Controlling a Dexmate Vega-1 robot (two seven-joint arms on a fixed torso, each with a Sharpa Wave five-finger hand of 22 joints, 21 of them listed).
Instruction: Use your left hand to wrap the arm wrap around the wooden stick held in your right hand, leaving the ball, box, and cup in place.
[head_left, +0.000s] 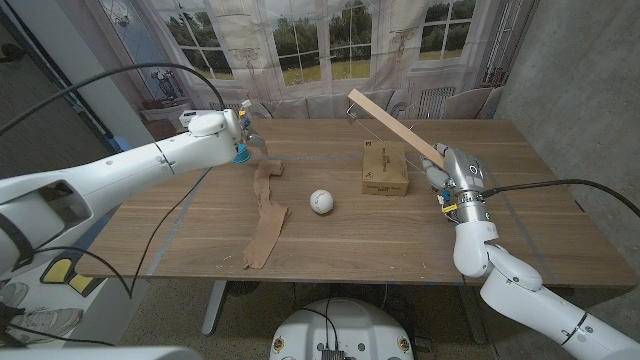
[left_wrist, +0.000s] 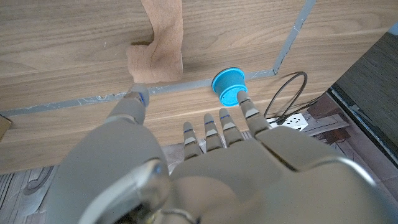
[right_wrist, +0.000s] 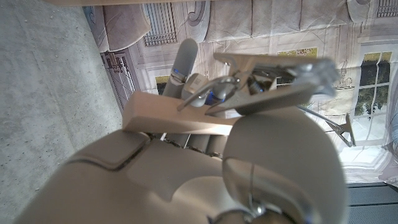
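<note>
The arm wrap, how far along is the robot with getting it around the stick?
Done: the right hand grips the wooden stick, raised over the box. In hand: the left hand hovers open by the blue cup, near the arm wrap's far end. Left: grasping the wrap, which lies flat on the table, and winding it. The ball sits untouched.
</note>
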